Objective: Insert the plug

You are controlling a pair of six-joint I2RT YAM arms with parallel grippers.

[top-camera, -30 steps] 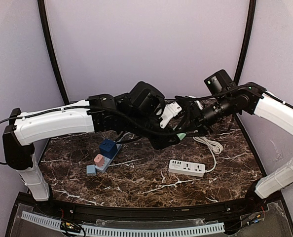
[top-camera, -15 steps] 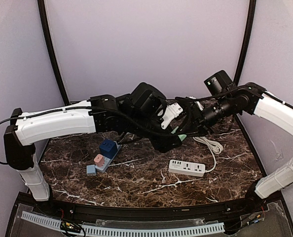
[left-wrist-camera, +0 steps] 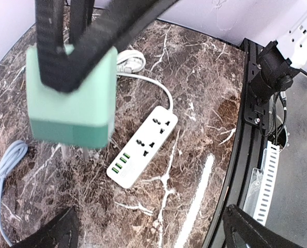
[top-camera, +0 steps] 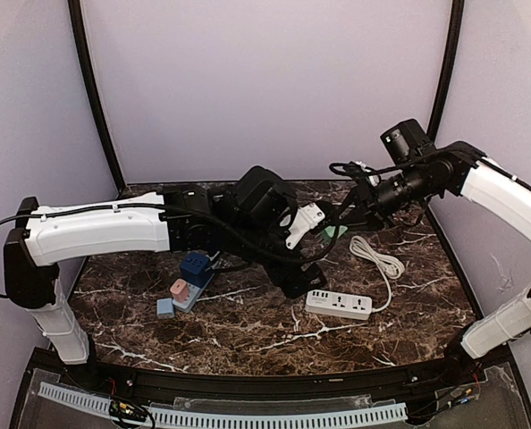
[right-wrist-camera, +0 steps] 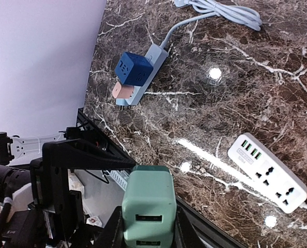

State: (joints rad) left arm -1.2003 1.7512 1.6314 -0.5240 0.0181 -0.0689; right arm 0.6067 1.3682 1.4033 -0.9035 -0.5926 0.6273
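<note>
Task's thing: the green plug point(left-wrist-camera: 73, 98), a cube adapter, is held in the air above the table point(left-wrist-camera: 195, 103), apart from the white power strip point(left-wrist-camera: 142, 147). Its two metal prongs point(left-wrist-camera: 85, 153) are pointed downward.
Right arm: the right pincer point(right-wrist-camera: 148, 216) is closed narrowly on two opposite side faces of the green plug. The face with the USB ports is turned toward the wrist camera.
Left arm: the left pincer point(left-wrist-camera: 151, 212) is spread wide and nothing is held in it. It is poised above the table near the white power strip.
Handling: the green plug is judged light, rigid and smooth-skinned. Some twisting between the pads is to be expected once it is pressed home. The prongs are thin and could be bent if met off-square.
Hold: the flat side faces are best taken, well up from the prongs, so that the prong end is left free.
Receptacles: no container proper is seen. Both sockets of the white power strip are vacant, and so is its USB row.
Second strip: a pale blue strip point(right-wrist-camera: 146, 72) lies well apart from the white power strip. A blue cube point(right-wrist-camera: 134, 67) and a pink adapter point(right-wrist-camera: 123, 92) are seated in it.
Cord: a white cord point(top-camera: 377, 257) is looped just beyond the white power strip.
</note>
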